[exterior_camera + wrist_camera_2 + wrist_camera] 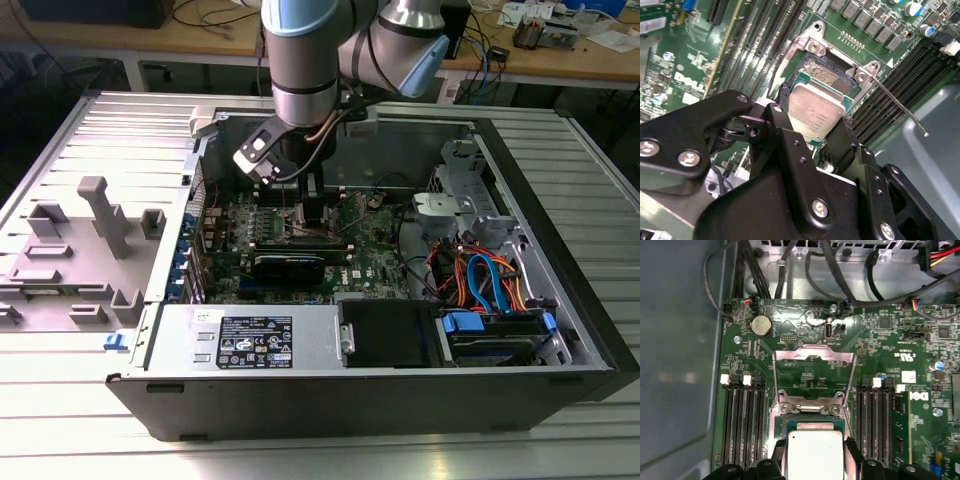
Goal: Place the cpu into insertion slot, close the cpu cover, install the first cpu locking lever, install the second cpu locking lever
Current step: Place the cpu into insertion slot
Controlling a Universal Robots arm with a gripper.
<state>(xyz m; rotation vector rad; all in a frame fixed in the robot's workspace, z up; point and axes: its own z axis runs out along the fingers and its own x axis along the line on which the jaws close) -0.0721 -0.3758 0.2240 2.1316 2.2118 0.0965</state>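
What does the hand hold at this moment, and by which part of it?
The hand holds the cpu by two opposite side edges, with its silver top left free.

An open computer case [570, 340] lies on the surface [60, 400]. In the exterior view the circuit board [380, 250] fills the case's middle. From the board, a power box [250, 340] lies at six o'clock and a drive cage [460, 210] with cables [480, 275] at three o'clock. A moulded tray [100, 215] lies at nine o'clock, outside the case on the surface. The arm [300, 60] reaches down from twelve o'clock, its hand [312, 222] over the board. In the second wrist view the chip [815, 112] sits between the hand's fingers [787, 135], over the socket [827, 75]. A lever [900, 110] reaches from a socket corner across the memory slots [910, 70]. In the first wrist view the cover [812, 355] is swung open on the socket's side away from the hand.
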